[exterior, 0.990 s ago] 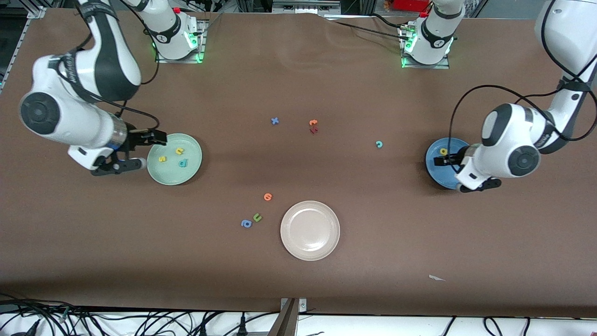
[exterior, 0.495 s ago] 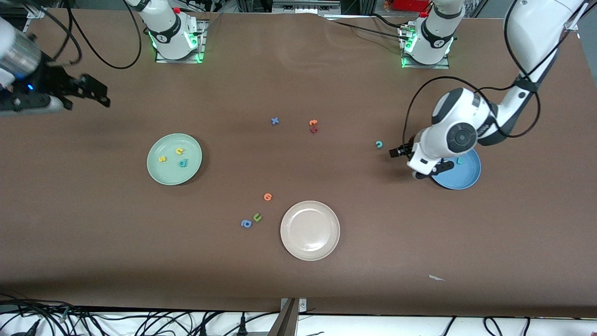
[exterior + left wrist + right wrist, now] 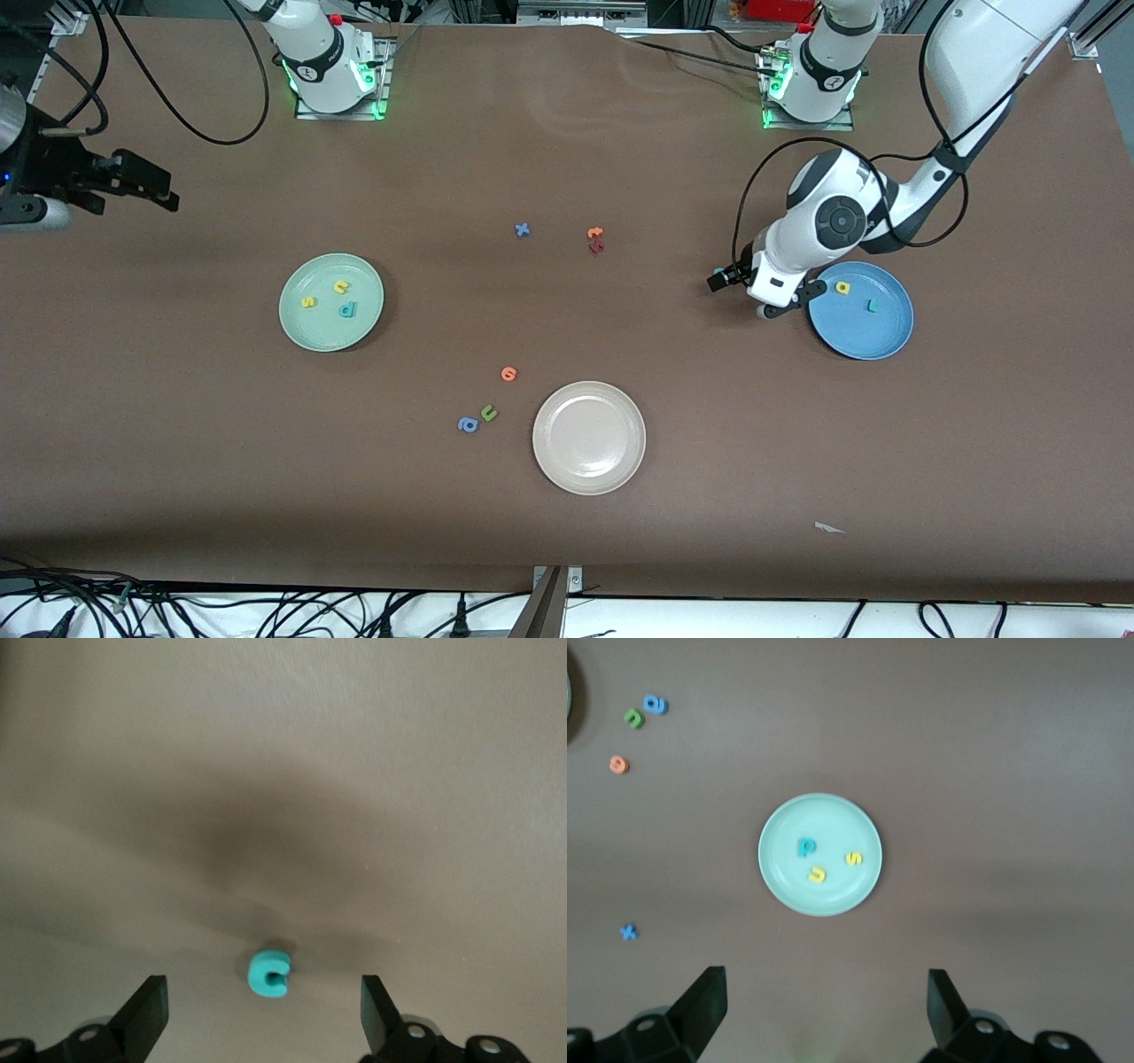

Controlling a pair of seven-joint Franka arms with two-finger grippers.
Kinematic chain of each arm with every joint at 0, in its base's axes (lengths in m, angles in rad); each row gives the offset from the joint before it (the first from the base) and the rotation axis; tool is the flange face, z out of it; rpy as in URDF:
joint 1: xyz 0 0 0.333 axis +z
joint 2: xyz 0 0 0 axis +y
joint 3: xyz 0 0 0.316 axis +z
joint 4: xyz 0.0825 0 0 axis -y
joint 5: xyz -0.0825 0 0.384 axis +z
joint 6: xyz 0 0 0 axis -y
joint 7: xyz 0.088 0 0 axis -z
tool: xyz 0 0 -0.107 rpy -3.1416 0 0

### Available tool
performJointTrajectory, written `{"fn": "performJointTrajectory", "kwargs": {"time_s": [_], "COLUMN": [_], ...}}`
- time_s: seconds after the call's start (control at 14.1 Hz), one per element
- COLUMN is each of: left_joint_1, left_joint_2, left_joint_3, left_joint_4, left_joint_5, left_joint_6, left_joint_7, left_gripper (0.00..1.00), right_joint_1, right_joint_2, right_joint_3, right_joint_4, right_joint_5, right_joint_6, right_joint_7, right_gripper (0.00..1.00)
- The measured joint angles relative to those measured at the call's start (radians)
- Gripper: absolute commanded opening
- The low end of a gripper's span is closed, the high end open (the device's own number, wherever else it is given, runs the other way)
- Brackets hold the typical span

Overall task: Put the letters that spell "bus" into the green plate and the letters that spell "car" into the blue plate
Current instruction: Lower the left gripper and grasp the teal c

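Matt brown cloth-like table cover (image 3: 567,532), smooth plates — green plate (image 3: 301,332), blue plate (image 3: 890,341) — slightly glossy, matt foam-looking teal c (image 3: 268,973)

- Green plate (image 3: 312,332): pale mint; held teal b (image 3: 347,309), yellow u (image 3: 341,286), yellow s (image 3: 308,301).
- Blue plate (image 3: 877,341): mid-blue.
- Counter (image 3: 567,532): plain brown.
- Third plate (image 3: 589,438): beige-white.

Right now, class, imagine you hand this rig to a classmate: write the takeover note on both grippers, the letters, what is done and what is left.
Left gripper: open, low over the teal c, which lies on the table beside the blue plate, toward the middle of the table.
Right gripper: open, empty, waiting high at the right arm's end of the table.
Done: teal b, yellow u and yellow s lie in the green plate; yellow a and teal r lie in the blue plate.
Left: grasp the c and place it in the blue plate.
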Motion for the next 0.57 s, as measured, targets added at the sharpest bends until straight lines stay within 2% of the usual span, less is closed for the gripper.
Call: {"fn": "performJointTrajectory", "kwargs": {"time_s": [0.28,0.57], "left_joint_1": [-0.04,-0.041], "left_joint_2": [0.003,0.021], "left_joint_3": [0.0,0.017], "left_joint_4": [-0.006,-0.008], "left_joint_5": [0.005,0.072], "left_joint_6": [0.018,0.018], "left_joint_7": [-0.062,-0.069], "left_gripper": [0.9,0.9], "right_joint_1": [0.0,0.004], "right_joint_2": [0.003,0.002], "right_joint_3": [-0.002,-0.01], "right_joint_4": [-0.001,-0.006], "right_joint_5": [-0.01,-0.01], "right_joint_6": [0.034,0.042], "right_joint_7": [0.002,0.002], "right_gripper": [1.0,1.0]}}
